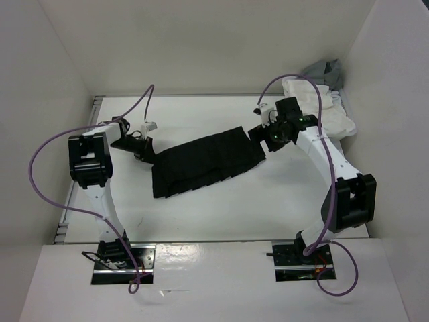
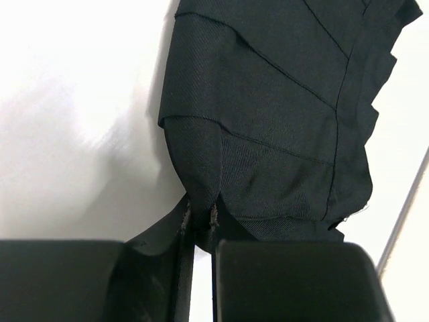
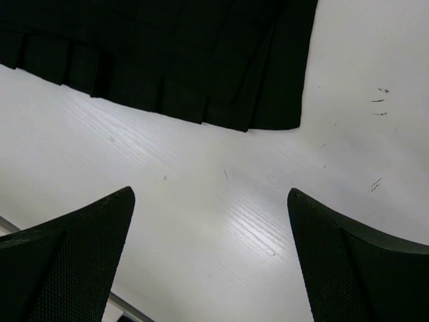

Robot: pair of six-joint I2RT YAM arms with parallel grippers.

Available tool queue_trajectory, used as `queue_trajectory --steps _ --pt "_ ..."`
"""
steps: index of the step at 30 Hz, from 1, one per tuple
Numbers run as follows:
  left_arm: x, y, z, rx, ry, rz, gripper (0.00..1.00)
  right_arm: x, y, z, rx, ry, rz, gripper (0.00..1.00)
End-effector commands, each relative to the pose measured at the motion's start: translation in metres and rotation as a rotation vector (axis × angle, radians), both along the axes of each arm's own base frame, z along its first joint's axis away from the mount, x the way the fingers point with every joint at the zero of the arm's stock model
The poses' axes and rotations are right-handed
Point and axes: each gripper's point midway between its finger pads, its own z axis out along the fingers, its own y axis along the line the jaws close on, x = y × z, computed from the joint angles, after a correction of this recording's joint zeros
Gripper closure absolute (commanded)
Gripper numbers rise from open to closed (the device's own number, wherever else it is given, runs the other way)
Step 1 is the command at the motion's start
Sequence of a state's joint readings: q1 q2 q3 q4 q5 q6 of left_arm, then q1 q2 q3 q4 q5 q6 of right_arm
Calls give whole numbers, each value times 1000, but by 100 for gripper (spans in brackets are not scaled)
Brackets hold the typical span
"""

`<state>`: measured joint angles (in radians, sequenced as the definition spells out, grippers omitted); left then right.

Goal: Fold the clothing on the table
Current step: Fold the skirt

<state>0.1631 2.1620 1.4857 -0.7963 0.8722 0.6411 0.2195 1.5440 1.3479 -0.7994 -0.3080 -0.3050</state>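
Note:
The clothing, a black pleated skirt, lies spread slantwise across the middle of the white table. My left gripper sits at the skirt's left end. In the left wrist view the gripper is shut, pinching a fold of the skirt between its tips. At the skirt's right end hovers my right gripper. In the right wrist view it stands wide open over bare table, a short way from the skirt's pleated hem corner, with nothing between its fingers.
A crumpled white cloth and a grey cloth lie at the back right corner. White walls enclose the table on three sides. A metal rail runs along the left edge. Purple cables loop from both arms.

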Motion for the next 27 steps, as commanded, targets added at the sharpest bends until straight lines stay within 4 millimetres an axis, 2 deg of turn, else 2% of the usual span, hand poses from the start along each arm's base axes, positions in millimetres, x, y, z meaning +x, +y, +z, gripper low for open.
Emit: queue_trajectory --steps 1,2,6,8,10,16,21,23,27 --pt "-12 3 -11 5 67 22 100 4 -2 3 16 -32 -5 1" --pt "-11 3 -13 6 62 28 100 7 -2 4 19 -42 -5 1" --pt "-15 1 -9 1 85 53 100 15 -8 -30 101 57 -6 1" --pt "-16 1 -8 2 78 53 100 23 -14 -38 134 73 -2 1" --pt "-20 4 -8 0 91 69 100 28 -10 -52 165 111 30 1" --pt "-26 4 -6 8 96 76 100 53 -9 -75 177 127 62 1" --pt "-30 7 -4 17 104 92 100 64 -3 -92 202 158 91 1" --pt "-32 7 -6 16 106 92 100 73 -2 -92 202 140 93 1" --pt "-32 7 -5 16 102 98 100 84 -9 -106 185 145 74 1"
